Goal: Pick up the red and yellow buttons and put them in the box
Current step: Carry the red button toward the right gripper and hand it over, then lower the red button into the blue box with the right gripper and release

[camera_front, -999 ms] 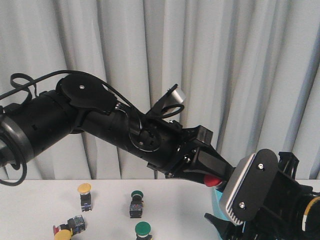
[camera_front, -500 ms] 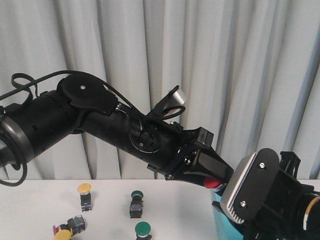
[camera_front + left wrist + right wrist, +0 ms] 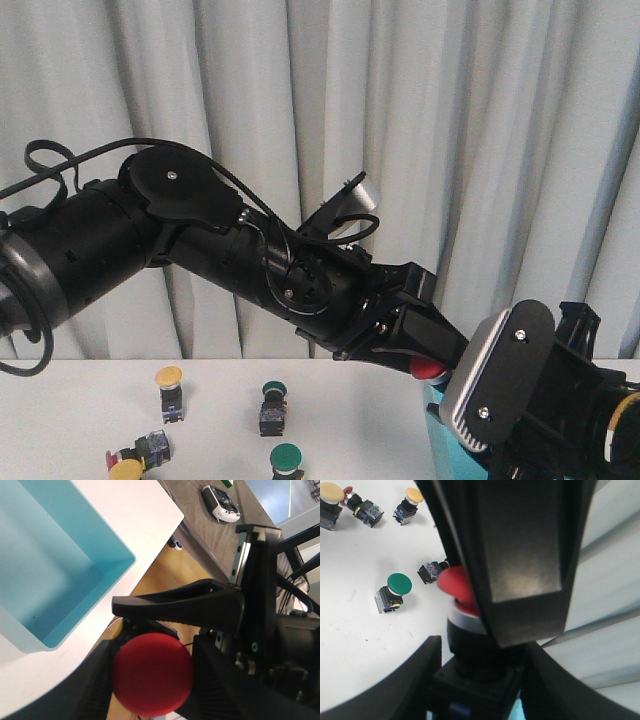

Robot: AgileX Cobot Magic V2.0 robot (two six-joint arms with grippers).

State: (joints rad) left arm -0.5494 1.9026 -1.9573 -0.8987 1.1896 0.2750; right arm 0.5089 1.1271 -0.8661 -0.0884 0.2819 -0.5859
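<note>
A red button [image 3: 428,369] is gripped by the left tool [image 3: 425,362] at lower right of the front frame, by the far left corner of the turquoise box [image 3: 447,445]. The right tool [image 3: 477,680] is seen clamped on a red button's dark body (right wrist view). On the white table [image 3: 215,410], lower left, yellow-capped [image 3: 168,377] and green-capped buttons [image 3: 286,458] are scattered.
</note>
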